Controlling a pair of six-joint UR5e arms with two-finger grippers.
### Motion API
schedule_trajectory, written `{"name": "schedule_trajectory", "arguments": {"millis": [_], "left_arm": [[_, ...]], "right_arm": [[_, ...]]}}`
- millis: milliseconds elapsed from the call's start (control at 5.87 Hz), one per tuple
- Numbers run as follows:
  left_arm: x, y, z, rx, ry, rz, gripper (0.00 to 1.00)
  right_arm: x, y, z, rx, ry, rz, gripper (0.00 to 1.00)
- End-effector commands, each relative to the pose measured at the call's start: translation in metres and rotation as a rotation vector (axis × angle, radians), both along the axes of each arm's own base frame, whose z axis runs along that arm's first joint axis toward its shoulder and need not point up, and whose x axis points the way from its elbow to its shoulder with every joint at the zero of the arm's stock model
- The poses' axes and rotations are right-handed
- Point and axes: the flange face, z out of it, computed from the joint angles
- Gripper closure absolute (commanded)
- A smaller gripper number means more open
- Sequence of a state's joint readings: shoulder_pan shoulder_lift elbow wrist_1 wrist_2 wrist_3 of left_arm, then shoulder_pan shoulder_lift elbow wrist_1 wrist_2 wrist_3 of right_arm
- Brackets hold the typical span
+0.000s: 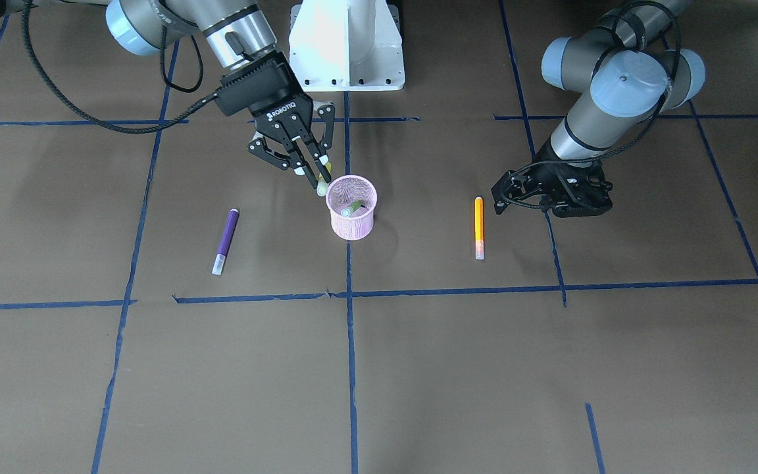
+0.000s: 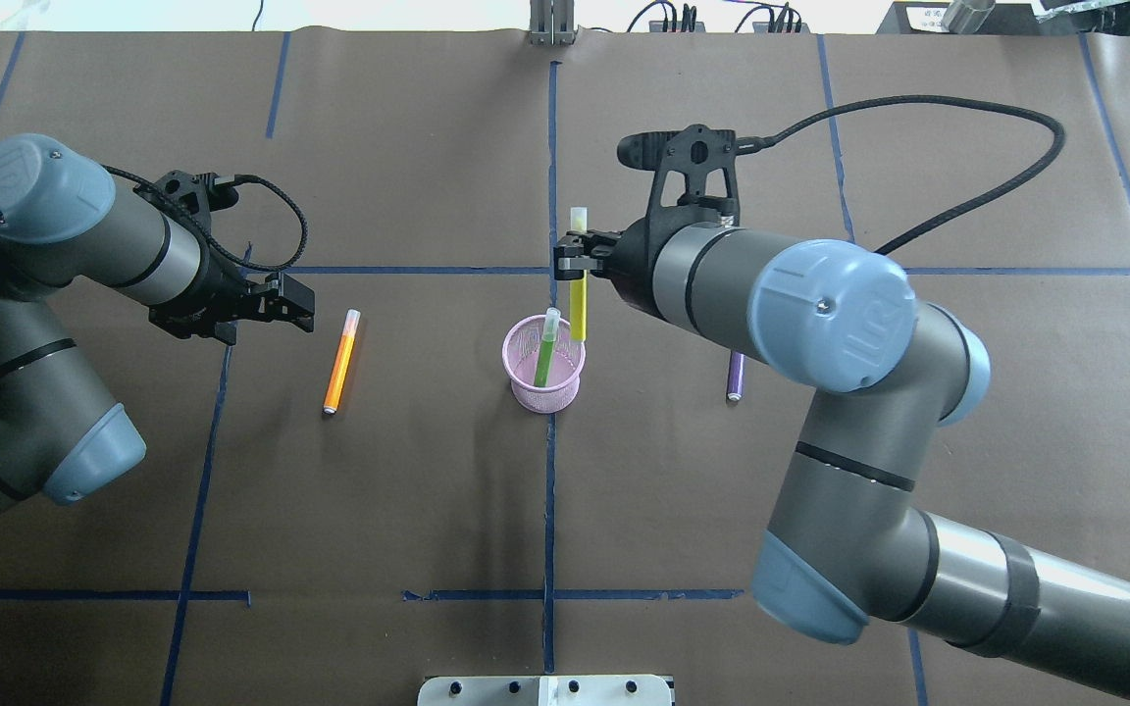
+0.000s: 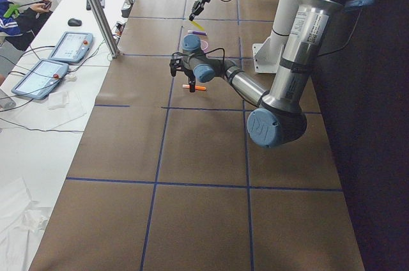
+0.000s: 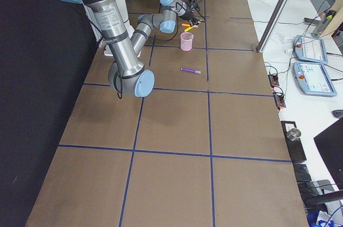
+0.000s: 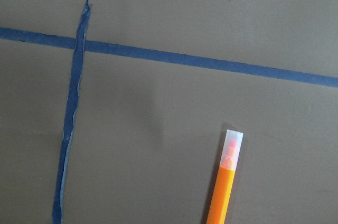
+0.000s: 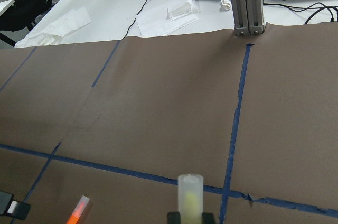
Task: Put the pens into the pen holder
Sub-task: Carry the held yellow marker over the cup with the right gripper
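I am clamping my right gripper [image 2: 577,263] just below the cap of the yellow-green pen [image 2: 579,309], likely light, stiff and slick, over the pen holder [image 2: 526,392]; my left gripper [image 2: 304,306] is hanging, fingers apart

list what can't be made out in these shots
Purple pen: upper part hidden behind the right arm, overhead view.
Orange pen: lower end cut off by the bottom edge, left wrist view.
Left arm: jaws too dark to read.
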State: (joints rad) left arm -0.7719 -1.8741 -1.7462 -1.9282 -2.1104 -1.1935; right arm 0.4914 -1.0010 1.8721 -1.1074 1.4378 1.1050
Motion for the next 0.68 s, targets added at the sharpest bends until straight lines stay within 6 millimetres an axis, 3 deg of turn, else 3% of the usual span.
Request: {"name": "schedule_trajectory", "arguments": {"millis": [0,170,511], "left_arm": [[-0.001,0.001,0.001,-0.001,-0.001,0.001,0.00],[-0.002,0.001,0.001,-0.001,-0.001,-0.001,0.00],[-0.003,0.000,0.002,-0.001,-0.001,-0.002,0.00]], "right_arm": [[-0.026,0.001,0.002,0.010,0.033,0.018,1.00],[-0.046,-0.008,0.000,0.003,0.050,0.027,1.00],[-0.070,0.013,0.009,0.013,0.076,0.048,1.00]]}}
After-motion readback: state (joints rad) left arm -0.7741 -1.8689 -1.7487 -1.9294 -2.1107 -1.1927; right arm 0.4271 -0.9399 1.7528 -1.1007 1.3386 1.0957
